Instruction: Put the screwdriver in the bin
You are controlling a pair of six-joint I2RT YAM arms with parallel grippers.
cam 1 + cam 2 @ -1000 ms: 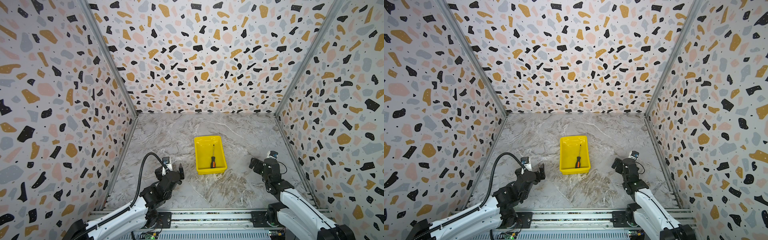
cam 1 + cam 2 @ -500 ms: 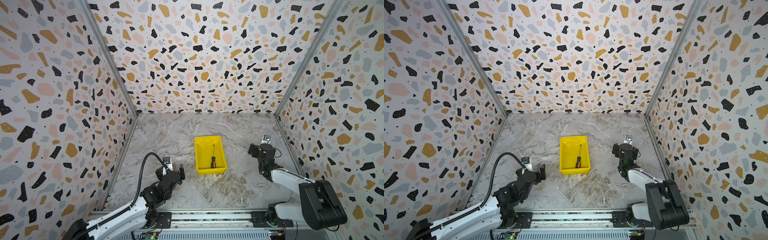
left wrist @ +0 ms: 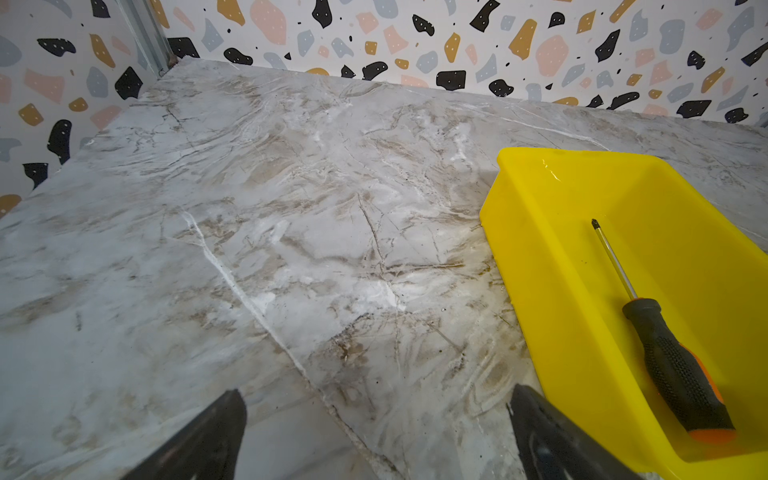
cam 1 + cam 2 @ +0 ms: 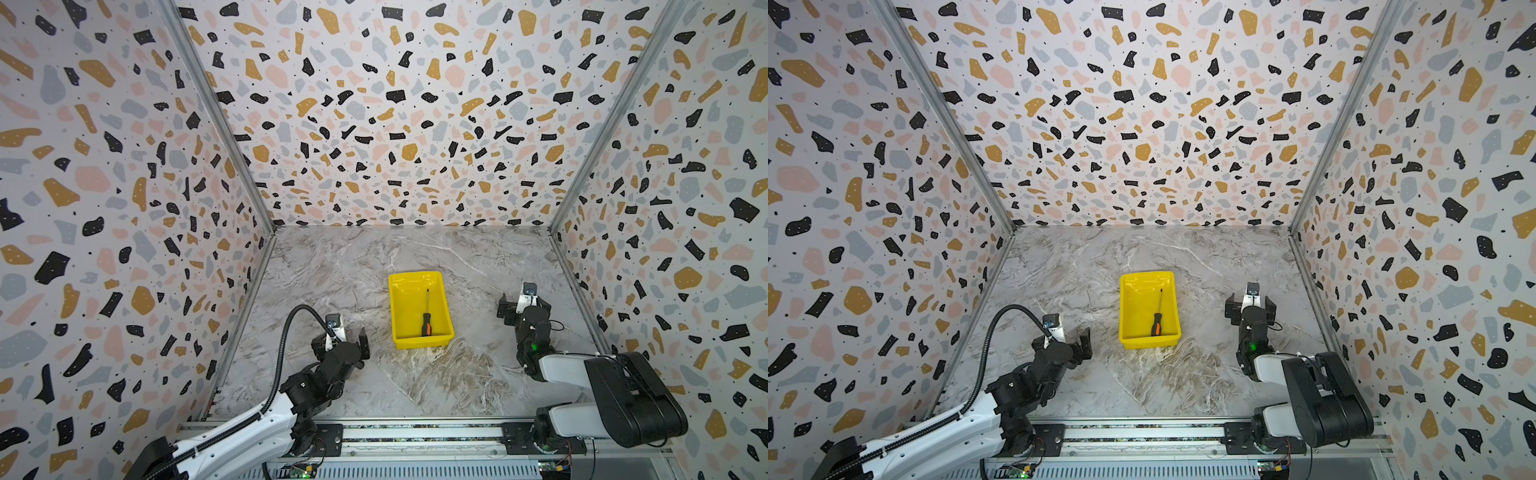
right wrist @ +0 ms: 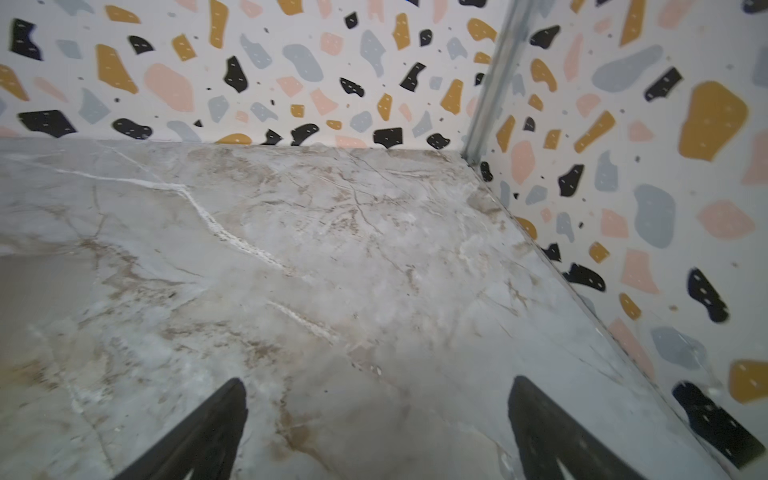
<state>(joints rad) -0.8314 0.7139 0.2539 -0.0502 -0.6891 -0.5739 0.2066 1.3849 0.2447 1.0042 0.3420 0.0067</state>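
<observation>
The yellow bin stands on the marble floor, midway between my arms. Inside it lies the screwdriver, black-and-orange handle toward the near end and shaft pointing to the back. The left wrist view shows the bin and the screwdriver off to one side. My left gripper is open and empty, near and left of the bin. My right gripper is open and empty over bare floor, right of the bin.
Speckled terrazzo walls close the marble floor on the left, back and right. The right wrist view faces the back right corner post. A metal rail runs along the front edge. A black cable hose arches over the left arm.
My right gripper has moved away from the front edge, toward the back, and its arm has folded down low behind it. The left arm, bin and screwdriver have stayed put.
</observation>
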